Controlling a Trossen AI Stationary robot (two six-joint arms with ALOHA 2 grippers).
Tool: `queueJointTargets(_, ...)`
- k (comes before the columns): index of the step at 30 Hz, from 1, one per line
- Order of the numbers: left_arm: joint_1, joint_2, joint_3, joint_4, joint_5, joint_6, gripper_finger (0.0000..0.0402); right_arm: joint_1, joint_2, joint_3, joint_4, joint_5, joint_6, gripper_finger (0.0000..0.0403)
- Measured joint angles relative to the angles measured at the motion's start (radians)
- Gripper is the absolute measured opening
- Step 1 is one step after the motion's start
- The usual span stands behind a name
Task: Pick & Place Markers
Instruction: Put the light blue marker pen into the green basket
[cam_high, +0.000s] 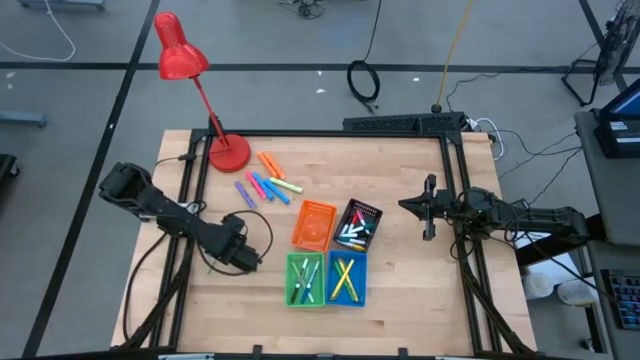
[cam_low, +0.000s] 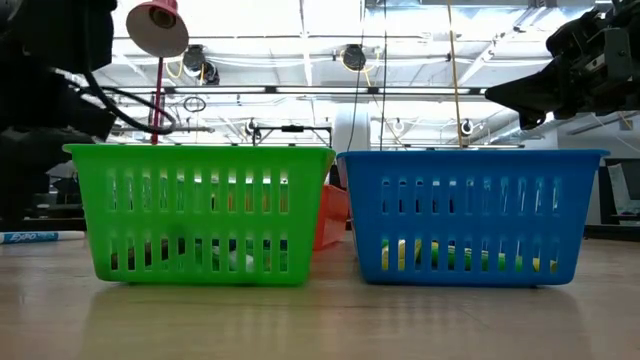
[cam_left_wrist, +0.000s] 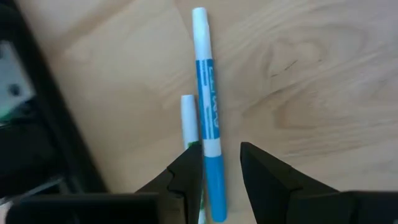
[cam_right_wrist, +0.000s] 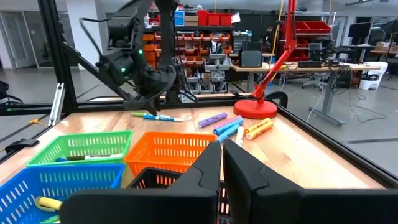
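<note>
**Closing on the blue marker**

Straddling a blue marker (cam_left_wrist: 208, 118) with our left gripper (cam_left_wrist: 221, 171), we see the fingers set either side of its barrel near the table's left edge, narrowly parted, though we cannot tell whether they pinch it. A green marker (cam_left_wrist: 189, 121) lies just beside. More markers (cam_high: 266, 185) lie near the lamp (cam_high: 195, 85). Our right gripper (cam_right_wrist: 222, 163) hangs shut at the right.

I get even, bright overhead light on the tabletop (cam_high: 400, 310); ceiling lights (cam_low: 300, 20) glare in the low view, and my left wrist view is softly blurred.
</note>
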Motion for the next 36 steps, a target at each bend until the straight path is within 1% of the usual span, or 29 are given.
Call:
queueJointTargets(5, 0.005, -0.078, -0.108, 0.148, 0.001, -0.008, 0.0113, 0.0, 0.0, 0.0, 0.0, 0.0, 0.0, 0.0008)
queueJointTargets(9, 0.005, -0.094, -0.164, 0.22, 0.003, -0.011, 0.0113, 0.0, 0.0, 0.0, 0.001, 0.0, 0.0, 0.0008)
queueJointTargets(15, 0.005, -0.099, -0.198, 0.278, -0.002, -0.002, 0.0113, 0.0, 0.0, 0.0, 0.001, 0.0, 0.0, 0.0008)
queueJointTargets(20, 0.005, -0.098, -0.199, 0.3, -0.011, -0.02, 0.0113, 0.0, 0.0, 0.0, 0.0, 0.0, 0.0, 0.0008)
queueJointTargets(25, 0.005, -0.097, -0.2, 0.307, -0.022, 0.023, 0.011, 0.0, 0.0, 0.0, 0.0, 0.0, 0.0, 0.0008)
queueJointTargets(28, 0.004, -0.096, -0.2, 0.313, -0.039, 0.027, 0.0092, 0.0, 0.0, 0.0, 0.0, 0.0, 0.0, 0.0008)
queueJointTargets(33, 0.003, -0.096, -0.2, 0.315, -0.063, 0.03, 0.0033, 0.0, 0.0, 0.0, 0.0, 0.0, 0.0, 0.0008)
queueJointTargets(36, -0.003, -0.095, -0.194, 0.308, -0.079, 0.03, 0.003, 0.0, 0.0, 0.0, -0.001, 0.0, 0.0, 0.0008)
